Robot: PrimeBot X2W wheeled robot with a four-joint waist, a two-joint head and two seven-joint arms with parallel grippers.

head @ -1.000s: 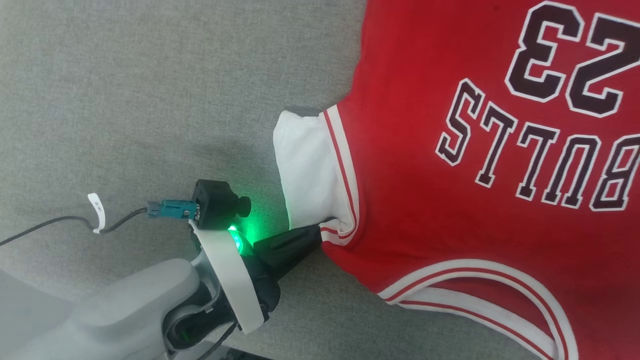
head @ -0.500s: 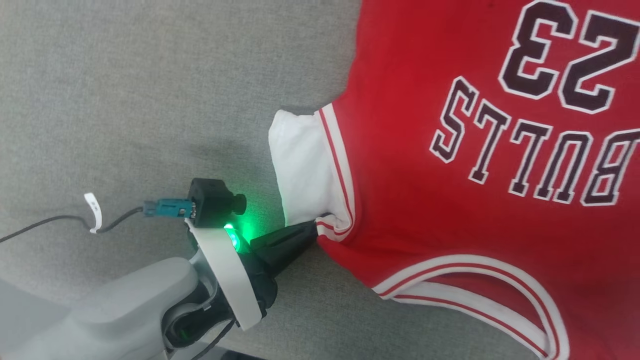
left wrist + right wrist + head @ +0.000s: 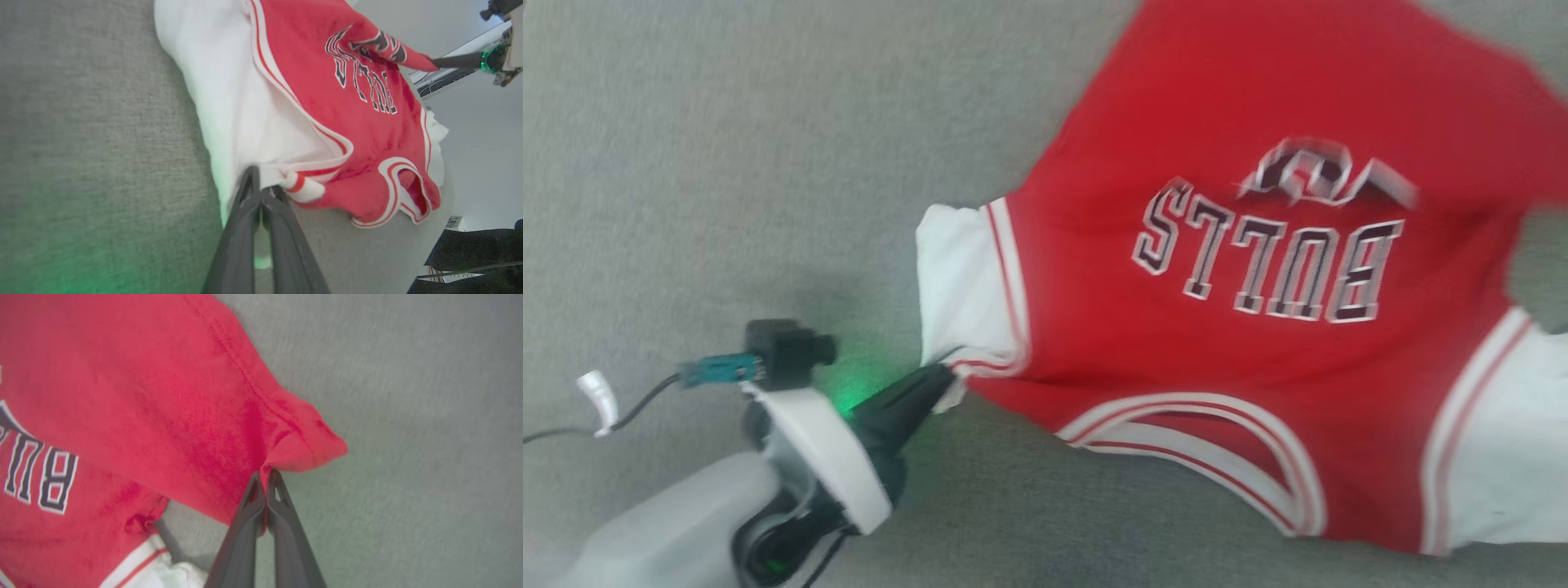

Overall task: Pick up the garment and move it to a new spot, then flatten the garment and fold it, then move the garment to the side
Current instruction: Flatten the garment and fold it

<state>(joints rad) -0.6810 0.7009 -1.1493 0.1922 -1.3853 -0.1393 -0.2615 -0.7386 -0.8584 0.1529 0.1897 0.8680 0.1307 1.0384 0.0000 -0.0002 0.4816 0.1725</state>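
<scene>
The garment (image 3: 1241, 327), a red jersey with white sleeves and dark "BULLS" lettering, lies spread on the grey cloth surface with its far part lifted and folding over the number. My left gripper (image 3: 939, 380) is shut on the striped trim at the base of the white sleeve (image 3: 960, 286); the left wrist view shows its closed fingers (image 3: 249, 204) pinching that trim on the garment (image 3: 347, 102). In the right wrist view my right gripper (image 3: 264, 477) is shut on a red hem corner of the garment (image 3: 163, 396). The right gripper (image 3: 439, 62) also appears far off, holding up the red cloth.
A grey fabric surface (image 3: 727, 163) extends to the left and in front of the jersey. A black cable with a teal plug (image 3: 715, 371) and a white tag (image 3: 596, 392) runs from my left wrist.
The head view has shifted and blurred. The jersey's far part has risen and folded toward me, hiding most of the number, and the second white sleeve has come into view.
</scene>
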